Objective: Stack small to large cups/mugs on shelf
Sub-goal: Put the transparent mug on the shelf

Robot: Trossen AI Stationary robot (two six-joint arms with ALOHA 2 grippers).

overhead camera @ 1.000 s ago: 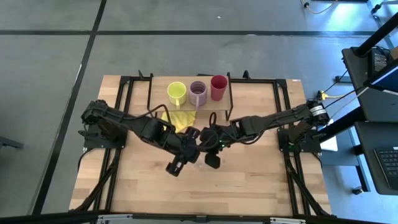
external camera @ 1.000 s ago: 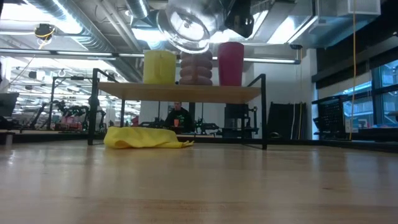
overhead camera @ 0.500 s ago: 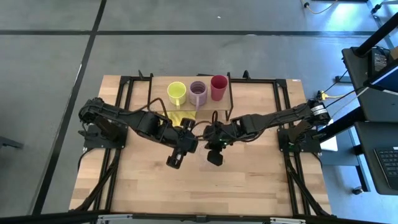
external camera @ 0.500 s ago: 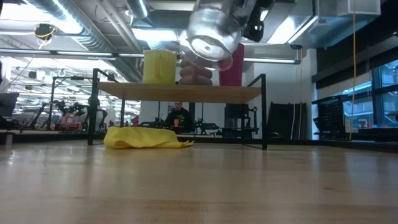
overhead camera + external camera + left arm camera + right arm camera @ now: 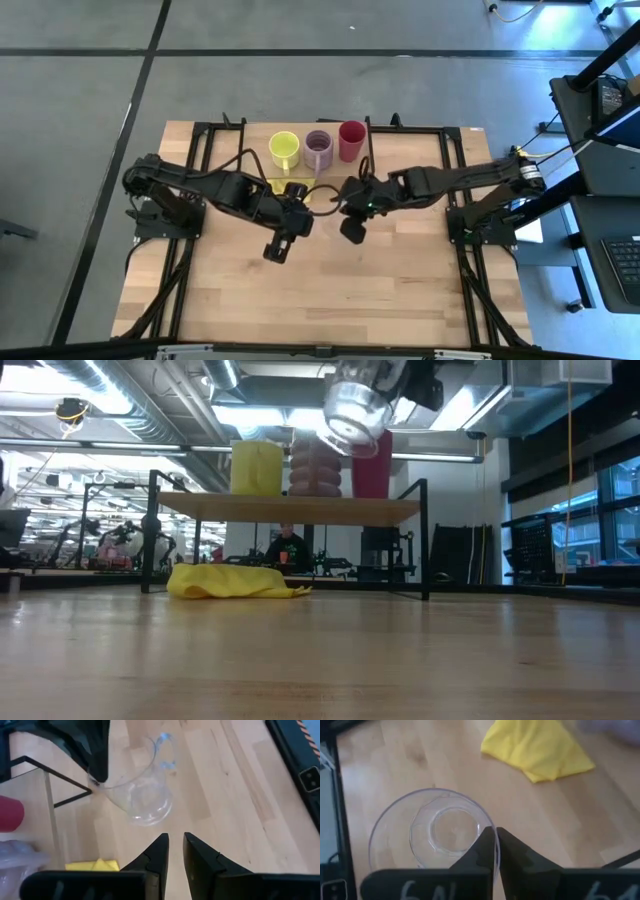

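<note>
My right gripper (image 5: 495,837) holds the small clear glass (image 5: 355,408) high above the table, in front of the shelf (image 5: 300,510). The left wrist view shows the same glass (image 5: 142,785) with a small clear handle. The lime-yellow mug (image 5: 284,150), the lilac mug (image 5: 318,150) and the red cup (image 5: 352,140) stand on their bases side by side on the shelf board. My left gripper (image 5: 175,840) hovers just left of the glass, slightly open and holding nothing. My right gripper pinches the glass's wall at the rim (image 5: 489,831), with one finger inside the glass and one outside. The glass is lifted clear of the table. It is tilted, with its base (image 5: 348,426) turned down and toward the table's near edge.
A yellow cloth (image 5: 235,582) lies crumpled on the tabletop under the shelf's left half, and the right wrist view shows it beyond the glass (image 5: 540,747). The shelf's thin black legs (image 5: 425,540) stand on the table. Bare wooden tabletop (image 5: 400,290) stretches toward the near edge.
My right gripper has carried the glass away from the near edge toward the shelf, and in the low view the glass has shrunk and shifted right, in front of the lilac mug and red cup. The two grippers have drawn apart, the left one moving back toward the table's left.
</note>
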